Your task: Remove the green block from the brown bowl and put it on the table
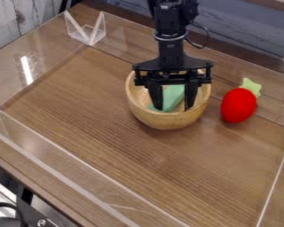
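Dark brown wood grain runs across the counter, its streaks slanting from the near edge toward the far side, and low clear acrylic walls border it, catching pale glare along their top edges.

Further in, near the middle of the counter, sits the round light tan wooden bowl, thick-rimmed, smooth on the outside and paler inside. Inside it lies the small flat rectangular mint-green block, matte and plain, tilted up against the bowl's inner slope rather than lying level. The black claw points straight down into the bowl, its two thin dark fingers spread wide, one on each side of the block. They appear to stand just off the block's edges rather than pinching it, though the picture is too coarse to be sure of the gap; nothing looks lifted.

Just beside the bowl, on its right as seen here, rests a glossy red strawberry-shaped toy with a green leafy top, apart from the rim.

Beyond the bowl the claw's black arm rises out of the top of the frame, and at the far left a small clear folded acrylic stand stands near the wall.
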Action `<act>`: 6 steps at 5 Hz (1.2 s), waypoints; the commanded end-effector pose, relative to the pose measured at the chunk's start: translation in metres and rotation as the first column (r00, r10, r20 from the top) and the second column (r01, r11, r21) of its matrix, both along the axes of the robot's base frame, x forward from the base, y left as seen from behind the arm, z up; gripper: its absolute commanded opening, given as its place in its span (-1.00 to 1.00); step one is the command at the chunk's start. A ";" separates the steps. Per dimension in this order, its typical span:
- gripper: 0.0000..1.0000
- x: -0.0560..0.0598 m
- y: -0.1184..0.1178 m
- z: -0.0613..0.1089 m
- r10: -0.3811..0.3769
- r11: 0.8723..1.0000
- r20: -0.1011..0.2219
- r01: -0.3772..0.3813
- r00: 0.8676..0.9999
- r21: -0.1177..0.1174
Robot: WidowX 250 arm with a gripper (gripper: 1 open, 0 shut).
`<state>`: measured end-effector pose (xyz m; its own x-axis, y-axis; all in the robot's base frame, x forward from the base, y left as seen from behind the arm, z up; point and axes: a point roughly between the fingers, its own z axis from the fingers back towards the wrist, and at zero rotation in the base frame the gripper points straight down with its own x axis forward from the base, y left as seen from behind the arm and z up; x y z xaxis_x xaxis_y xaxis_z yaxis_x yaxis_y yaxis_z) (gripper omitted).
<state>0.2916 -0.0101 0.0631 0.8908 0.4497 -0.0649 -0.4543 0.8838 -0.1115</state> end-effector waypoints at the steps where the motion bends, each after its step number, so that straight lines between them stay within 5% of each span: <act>1: -1.00 0.003 0.011 0.016 -0.067 0.998 0.063 0.067 0.996 0.013; 2: -1.00 0.003 0.018 0.014 -0.127 0.992 0.070 0.126 0.989 0.020; 3: 1.00 0.003 0.020 0.012 -0.189 0.982 0.066 0.188 0.980 0.028; 4: 1.00 0.003 0.022 0.010 -0.241 0.970 0.063 0.239 0.968 0.035; 5: -1.00 0.005 0.024 0.011 -0.297 0.955 0.071 0.294 0.952 0.046; 6: -1.00 0.007 0.026 0.013 -0.343 0.939 0.077 0.340 0.936 0.057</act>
